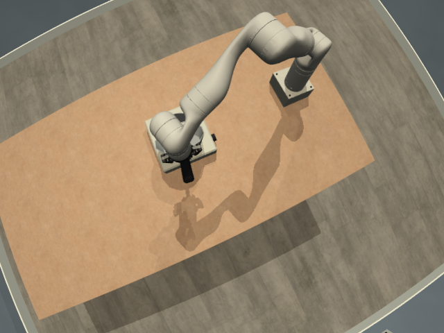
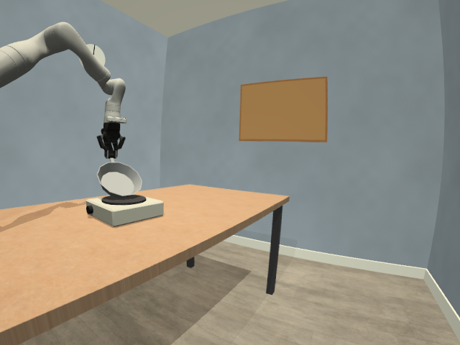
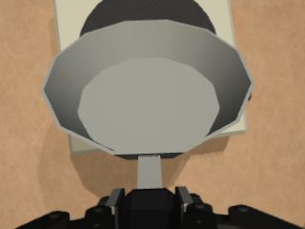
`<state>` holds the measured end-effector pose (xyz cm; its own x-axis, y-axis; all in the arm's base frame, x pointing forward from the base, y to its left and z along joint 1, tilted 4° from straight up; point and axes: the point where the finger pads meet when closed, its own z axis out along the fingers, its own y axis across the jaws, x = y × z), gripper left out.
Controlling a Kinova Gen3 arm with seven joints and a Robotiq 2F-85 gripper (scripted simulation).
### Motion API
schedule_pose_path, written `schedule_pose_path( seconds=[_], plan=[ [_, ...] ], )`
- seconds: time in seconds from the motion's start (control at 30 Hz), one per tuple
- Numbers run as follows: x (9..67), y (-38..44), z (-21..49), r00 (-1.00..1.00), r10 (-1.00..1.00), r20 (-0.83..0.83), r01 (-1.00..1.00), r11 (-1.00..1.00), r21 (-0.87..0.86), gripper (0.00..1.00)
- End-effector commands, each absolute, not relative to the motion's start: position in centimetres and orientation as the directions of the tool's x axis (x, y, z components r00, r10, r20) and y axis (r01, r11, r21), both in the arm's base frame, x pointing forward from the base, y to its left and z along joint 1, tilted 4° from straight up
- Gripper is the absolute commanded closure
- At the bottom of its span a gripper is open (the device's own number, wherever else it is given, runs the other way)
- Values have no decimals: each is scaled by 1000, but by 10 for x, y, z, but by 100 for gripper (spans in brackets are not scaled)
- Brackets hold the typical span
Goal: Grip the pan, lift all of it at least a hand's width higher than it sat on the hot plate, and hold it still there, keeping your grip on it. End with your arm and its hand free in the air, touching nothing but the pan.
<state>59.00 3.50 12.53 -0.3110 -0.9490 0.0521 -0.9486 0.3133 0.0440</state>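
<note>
The grey pan (image 2: 119, 180) hangs steeply tilted from its handle, with its open side facing the room. Its lowest rim is just above or on the dark burner of the white hot plate (image 2: 125, 209); I cannot tell if they touch. My gripper (image 2: 111, 152) points down above the pan and is shut on the pan's handle. In the wrist view the fingers clamp the black grip, and the pan bowl (image 3: 149, 91) hides most of the hot plate (image 3: 229, 29). From above, my wrist covers the pan, and the black handle end (image 1: 186, 172) sticks out past the hot plate.
The hot plate stands near the middle of a long wooden table (image 2: 148, 230), with a black knob (image 2: 89, 209) on its side. The arm's base (image 1: 291, 86) is bolted at the table's far end. A cork board (image 2: 282, 109) hangs on the wall.
</note>
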Motion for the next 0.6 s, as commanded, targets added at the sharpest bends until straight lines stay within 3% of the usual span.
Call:
schedule_pose_path(
  seconds=[0.0, 0.57],
  plan=[
    [591, 36, 135, -321, -946, 51, -946, 323, 40, 100],
    [593, 37, 164, -321, -946, 51, -946, 323, 40, 100]
  ],
)
